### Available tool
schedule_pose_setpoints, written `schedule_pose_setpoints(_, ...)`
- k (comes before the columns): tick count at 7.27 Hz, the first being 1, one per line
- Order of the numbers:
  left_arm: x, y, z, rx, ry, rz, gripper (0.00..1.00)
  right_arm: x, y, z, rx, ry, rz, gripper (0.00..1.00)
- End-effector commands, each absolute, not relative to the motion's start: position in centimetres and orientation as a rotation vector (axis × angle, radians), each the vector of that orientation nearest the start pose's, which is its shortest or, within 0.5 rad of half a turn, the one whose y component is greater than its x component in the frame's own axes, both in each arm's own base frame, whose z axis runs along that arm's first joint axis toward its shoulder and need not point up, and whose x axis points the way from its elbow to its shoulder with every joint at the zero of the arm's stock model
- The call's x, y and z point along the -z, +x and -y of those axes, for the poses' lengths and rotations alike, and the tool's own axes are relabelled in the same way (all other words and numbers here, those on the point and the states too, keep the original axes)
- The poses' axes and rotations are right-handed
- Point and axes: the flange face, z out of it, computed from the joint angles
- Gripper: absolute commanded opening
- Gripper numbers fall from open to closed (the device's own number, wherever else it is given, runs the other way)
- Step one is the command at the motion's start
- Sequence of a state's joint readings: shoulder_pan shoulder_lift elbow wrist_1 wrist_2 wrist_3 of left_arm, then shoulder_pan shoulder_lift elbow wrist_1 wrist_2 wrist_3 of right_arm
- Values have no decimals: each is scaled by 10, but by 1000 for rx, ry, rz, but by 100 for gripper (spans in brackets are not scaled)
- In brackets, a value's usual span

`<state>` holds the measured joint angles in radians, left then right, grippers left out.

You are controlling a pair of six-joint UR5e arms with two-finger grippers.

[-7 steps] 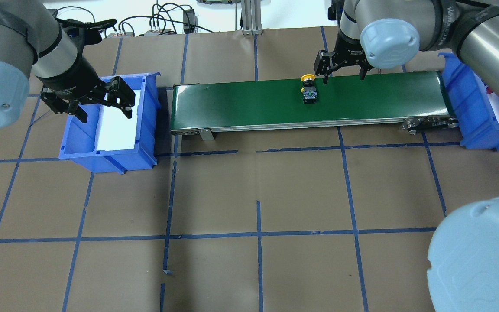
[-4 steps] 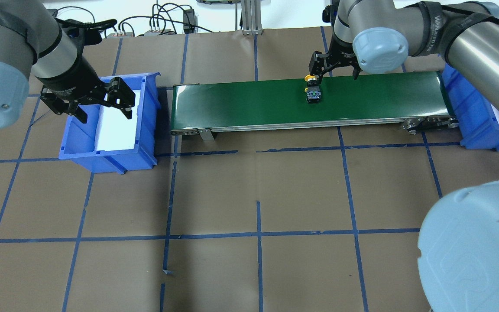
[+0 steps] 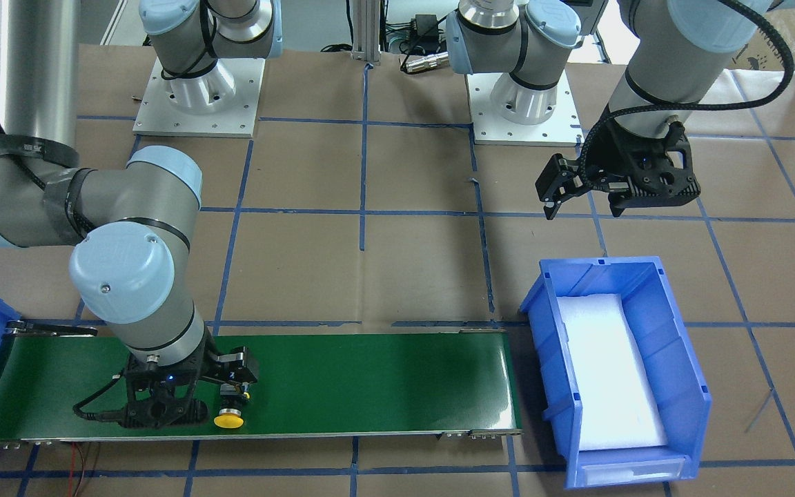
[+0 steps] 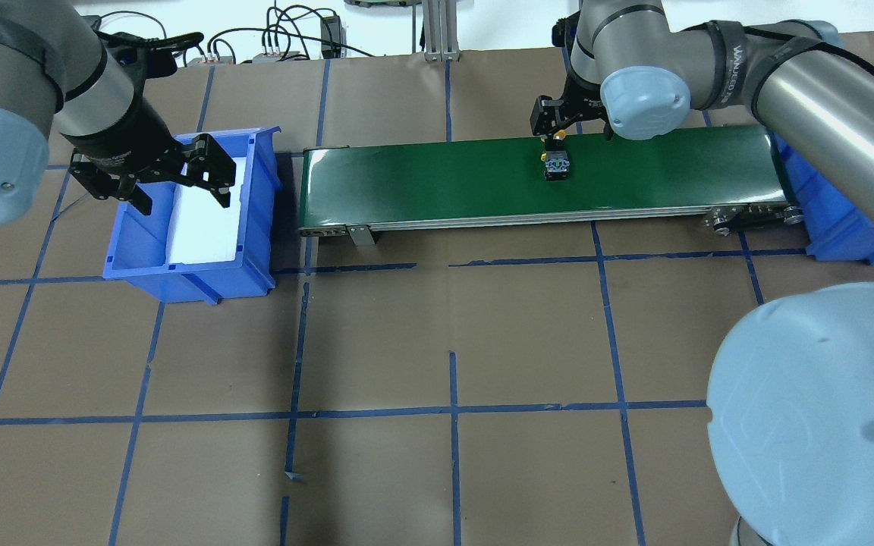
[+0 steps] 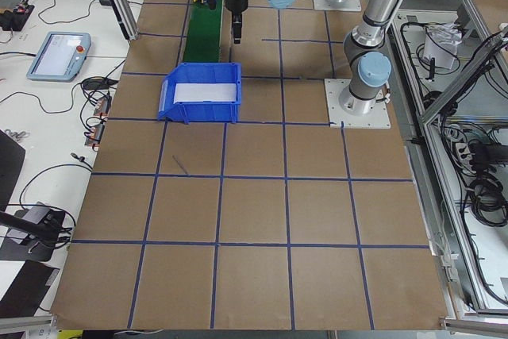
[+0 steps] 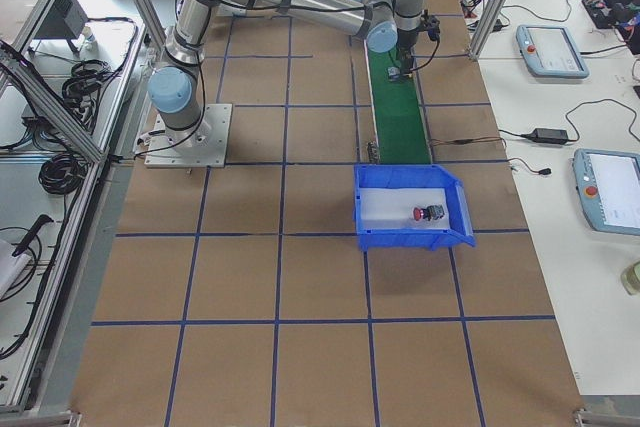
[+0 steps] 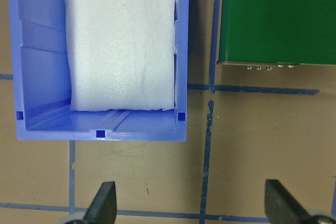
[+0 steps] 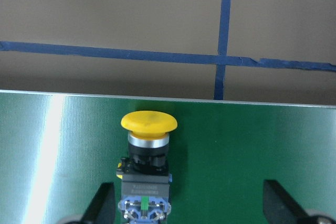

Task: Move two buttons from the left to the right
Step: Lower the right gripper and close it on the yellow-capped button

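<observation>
Right claw (image 8: 191,204) shifted left over yellow button (image 8: 148,153) (on green belt (image 8: 252,145)); claw spread wide, button between fingers (image 8: 103,206).

Left tool (image 7: 190,205), right tool (image 8: 191,205): jaws apart.

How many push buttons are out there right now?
2. A yellow button lies on the green belt, below the right gripper; a red button lies in the blue bin at the robot's right end. I see none hidden.

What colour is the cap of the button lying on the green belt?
The button has a yellow cap, clearest in the right wrist-mounted view.
</observation>
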<state>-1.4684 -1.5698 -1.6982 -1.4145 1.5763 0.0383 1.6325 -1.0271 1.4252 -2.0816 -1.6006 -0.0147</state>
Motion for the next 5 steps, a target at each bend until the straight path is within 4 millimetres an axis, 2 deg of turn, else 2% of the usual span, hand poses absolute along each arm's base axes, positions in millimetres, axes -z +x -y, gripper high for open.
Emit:
schedule_pose_setpoints(1, -441, -82, 503, 47, -101, -3133, 100, -275, 173, 692, 176, -116, -3161, 100)
schedule_pose_setpoints(3, -440, -82, 503, 45, -96, -3133, 100, -272, 174, 693, 171, -114, -3155, 98)
schedule_pose_setpoints(5, -440, -82, 503, 40, -96, -3133, 100, -261, 172, 696, 148, -113, -3143, 93)
